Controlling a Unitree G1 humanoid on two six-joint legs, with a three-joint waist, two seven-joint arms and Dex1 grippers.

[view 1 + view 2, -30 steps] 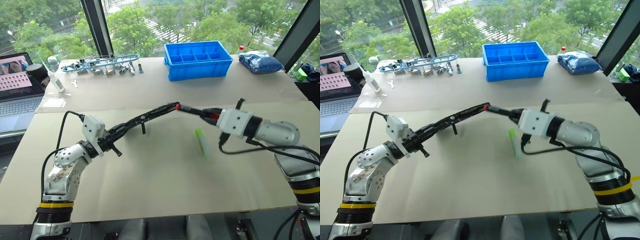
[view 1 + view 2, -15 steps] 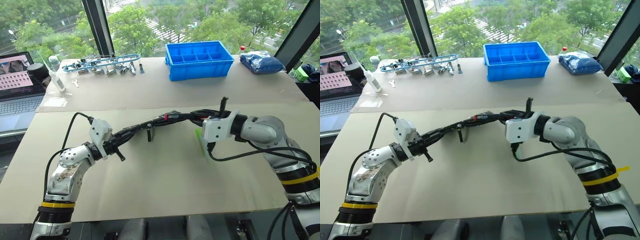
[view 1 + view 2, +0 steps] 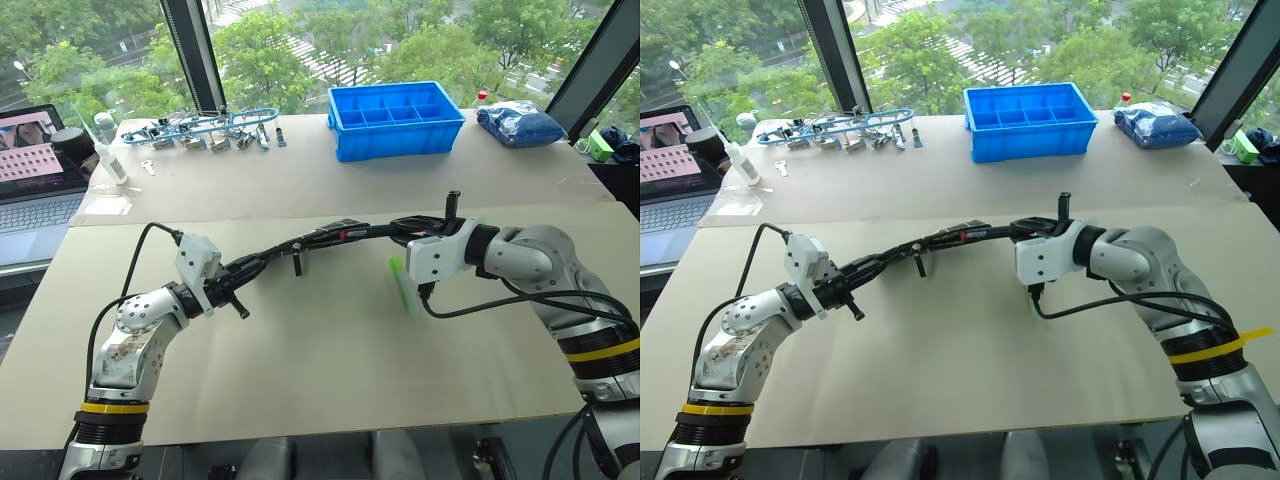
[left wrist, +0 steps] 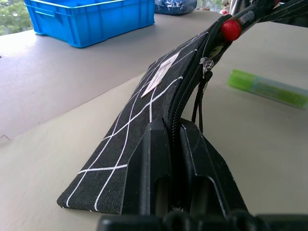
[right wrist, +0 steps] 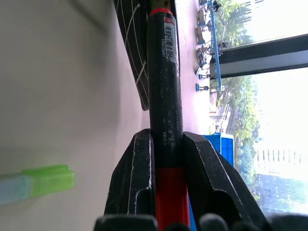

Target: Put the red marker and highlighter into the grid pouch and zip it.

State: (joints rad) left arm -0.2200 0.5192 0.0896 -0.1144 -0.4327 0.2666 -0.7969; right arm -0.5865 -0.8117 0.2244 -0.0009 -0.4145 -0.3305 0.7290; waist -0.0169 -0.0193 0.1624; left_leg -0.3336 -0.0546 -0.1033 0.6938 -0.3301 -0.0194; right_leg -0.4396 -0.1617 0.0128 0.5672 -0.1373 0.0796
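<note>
Over the middle of the brown table, both arms met at the pouch. The left gripper was clamped tight on one end of the grid pouch, holding it up off the table with its zipper edge on top, so the pouch stretched out like a bridge toward the other arm. You could see the small white label on its side and the black zipper strap dangling down.

The right gripper had its two fingers pinched around the red marker, gripping it about where the red body meets the black part. The marker pointed along the pouch, its far end right at the pouch's opening. From the left wrist view a red tip sat at the top of the zipper gap, though I honestly couldn't tell how far in it was, if at all.

The highlighter lay flat on the table, just below the right gripper and apart from the pouch, green cap end toward the far side.

Further back sat a blue bin, a laptop at the left edge, a bunch of clips and a blue bag.
</note>
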